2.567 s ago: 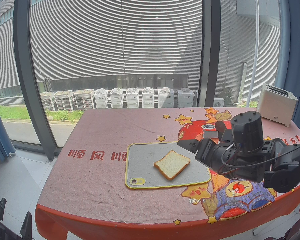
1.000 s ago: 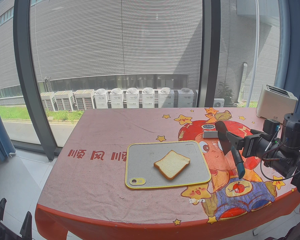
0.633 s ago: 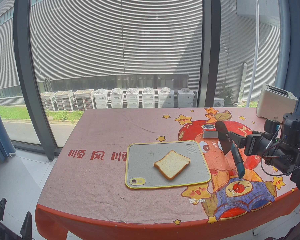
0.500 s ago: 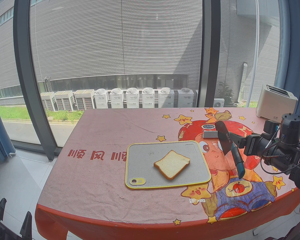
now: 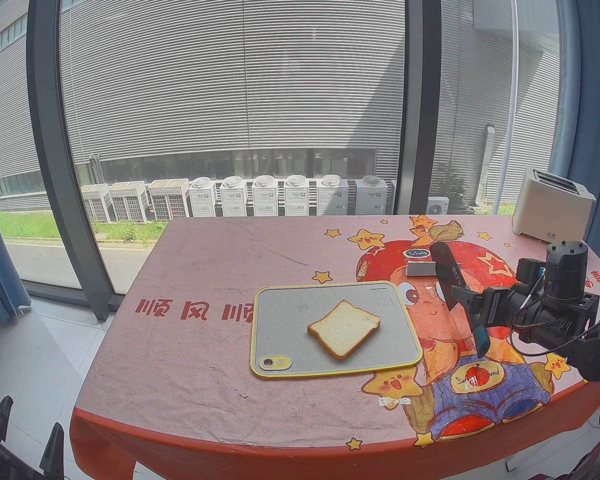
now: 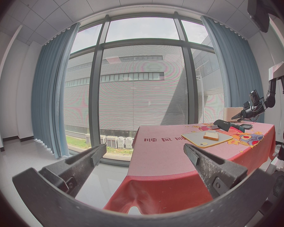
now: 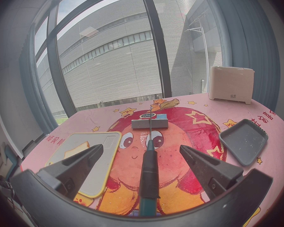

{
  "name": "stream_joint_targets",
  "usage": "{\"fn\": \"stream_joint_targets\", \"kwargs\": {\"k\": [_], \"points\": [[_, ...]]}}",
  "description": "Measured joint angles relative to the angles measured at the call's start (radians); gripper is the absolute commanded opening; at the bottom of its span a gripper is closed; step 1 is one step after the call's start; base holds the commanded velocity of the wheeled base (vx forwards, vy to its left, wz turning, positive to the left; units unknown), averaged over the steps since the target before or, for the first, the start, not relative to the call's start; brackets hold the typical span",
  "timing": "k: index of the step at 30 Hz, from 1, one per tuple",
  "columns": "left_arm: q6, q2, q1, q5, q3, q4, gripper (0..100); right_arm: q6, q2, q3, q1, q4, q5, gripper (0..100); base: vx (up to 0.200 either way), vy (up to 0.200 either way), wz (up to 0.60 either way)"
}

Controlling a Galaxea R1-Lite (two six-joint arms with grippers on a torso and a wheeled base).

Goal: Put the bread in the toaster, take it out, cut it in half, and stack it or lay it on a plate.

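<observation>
On the grey, yellow-rimmed cutting board (image 5: pixel 280 328) sits the bread (image 5: pixel 344 329): one whole slice, pale crumb, tan crust, lying flat and turned at an angle. Right gripper (image 7: pixel 140 148) has its fingers spread wide either side of the knife (image 7: pixel 149 167) handle, not touching it afaict. Left gripper (image 6: pixel 145 147) is spread open too, well off the table (image 5: pixel 200 368). White toaster (image 5: pixel 552 208) sits at the far right corner.

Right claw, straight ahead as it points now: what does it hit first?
The knife: its handle lies in line between the open fingers of the right claw. Behind it is the grey knife holder. Depth to the handle is hard to judge.
</observation>
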Motion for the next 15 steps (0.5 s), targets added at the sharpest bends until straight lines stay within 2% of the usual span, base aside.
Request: {"fn": "stream_joint_targets", "kwargs": {"k": [15], "points": [[0.0, 0.0, 0.0, 0.0, 0.0, 0.0, 100, 0.002, 0.08, 0.02, 0.014, -0.013, -0.002, 100, 0.0, 0.0, 0.0]]}}
